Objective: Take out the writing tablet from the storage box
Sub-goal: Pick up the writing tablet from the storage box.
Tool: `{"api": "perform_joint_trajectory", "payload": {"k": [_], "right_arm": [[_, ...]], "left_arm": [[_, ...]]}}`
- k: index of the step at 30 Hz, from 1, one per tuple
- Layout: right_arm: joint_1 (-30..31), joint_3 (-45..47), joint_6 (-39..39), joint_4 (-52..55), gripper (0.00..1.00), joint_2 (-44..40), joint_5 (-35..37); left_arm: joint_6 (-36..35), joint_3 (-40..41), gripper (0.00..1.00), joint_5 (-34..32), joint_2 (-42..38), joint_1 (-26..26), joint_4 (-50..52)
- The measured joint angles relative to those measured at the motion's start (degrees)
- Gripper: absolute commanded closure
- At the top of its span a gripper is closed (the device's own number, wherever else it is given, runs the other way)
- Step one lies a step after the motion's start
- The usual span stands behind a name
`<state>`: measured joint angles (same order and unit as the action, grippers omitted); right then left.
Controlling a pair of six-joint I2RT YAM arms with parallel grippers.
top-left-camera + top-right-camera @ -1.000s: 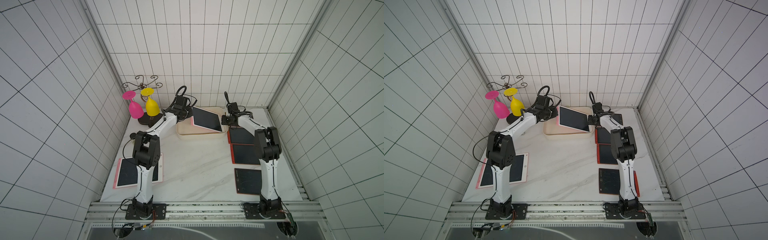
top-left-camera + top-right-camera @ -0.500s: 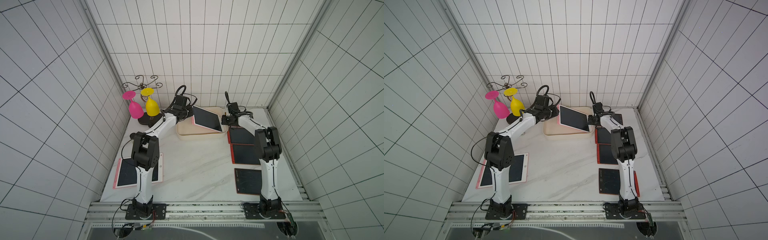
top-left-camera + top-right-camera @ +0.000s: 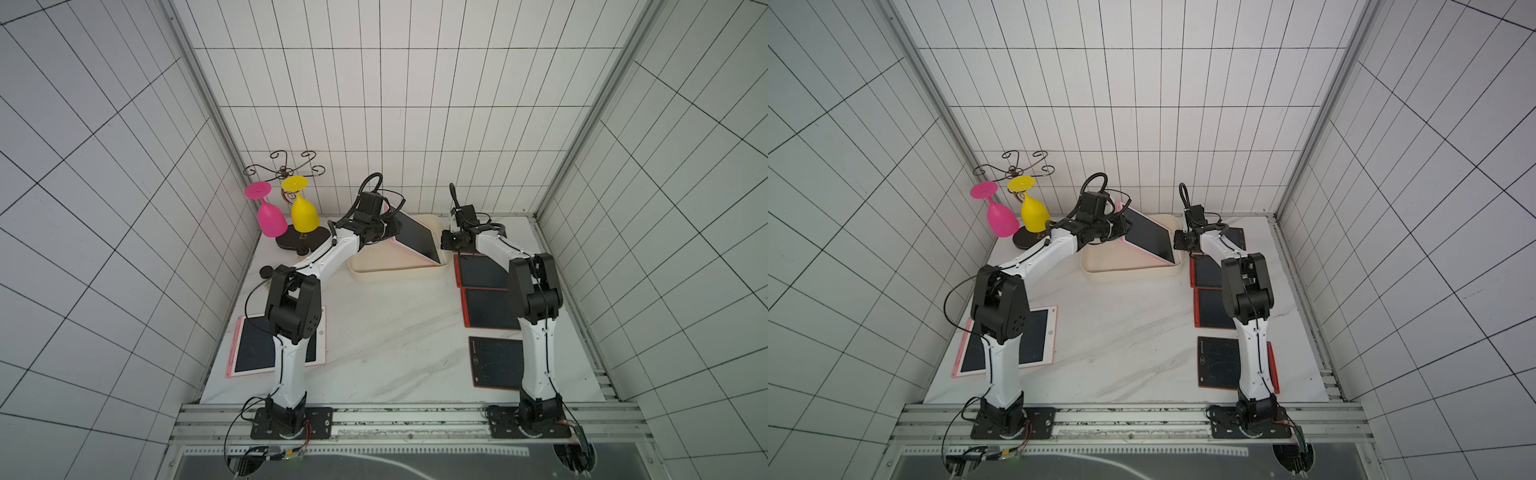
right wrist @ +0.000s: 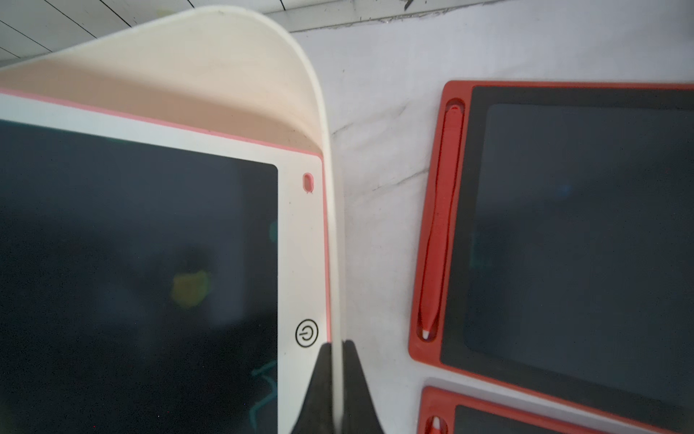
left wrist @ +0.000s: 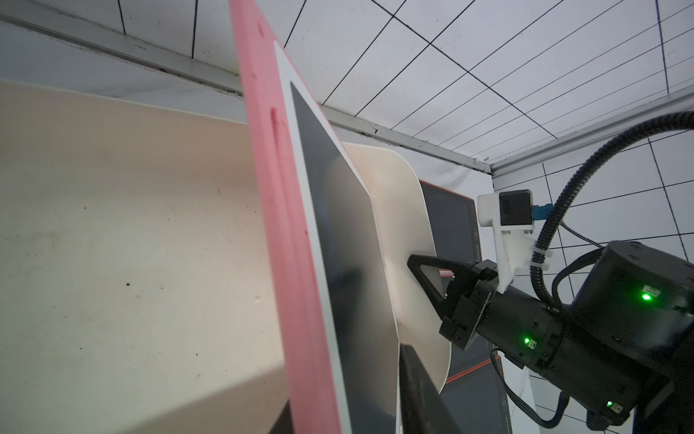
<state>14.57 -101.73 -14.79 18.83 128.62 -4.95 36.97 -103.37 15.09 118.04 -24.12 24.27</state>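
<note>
Writing tablet (image 3: 415,241), pink-backed, white-framed, is being propped aslant inside shallow cream-white plastic storage box (image 3: 395,276) at 12 o'clock. Box's 3 o'clock wall is being pinched by right gripper (image 4: 337,347). Left gripper (image 3: 388,233): grip cannot be told. Next, likely: hold secured, tablet lifted clear.
</note>
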Motion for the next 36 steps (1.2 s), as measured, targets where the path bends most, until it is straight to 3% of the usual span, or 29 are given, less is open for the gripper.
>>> {"api": "perform_joint_trajectory", "payload": {"k": [4, 8, 13, 36], "right_arm": [[0.0, 0.0, -0.2, 0.0, 1.0, 0.0, -0.2], [0.0, 0.0, -0.2, 0.0, 1.0, 0.0, -0.3], [0.0, 0.0, -0.5, 0.0, 1.0, 0.0, -0.5], [-0.8, 0.1, -1.4, -0.4, 1.0, 0.0, -0.9]], "left_arm": [[0.1, 0.0, 0.85, 0.1, 0.0, 0.3, 0.0], [-0.3, 0.0, 0.87, 0.3, 0.0, 0.7, 0.3], [0.1, 0.0, 1.0, 1.3, -0.4, 1.3, 0.3], [0.5, 3.7, 1.0, 1.2, -10.3, 4.8, 4.1]]}}
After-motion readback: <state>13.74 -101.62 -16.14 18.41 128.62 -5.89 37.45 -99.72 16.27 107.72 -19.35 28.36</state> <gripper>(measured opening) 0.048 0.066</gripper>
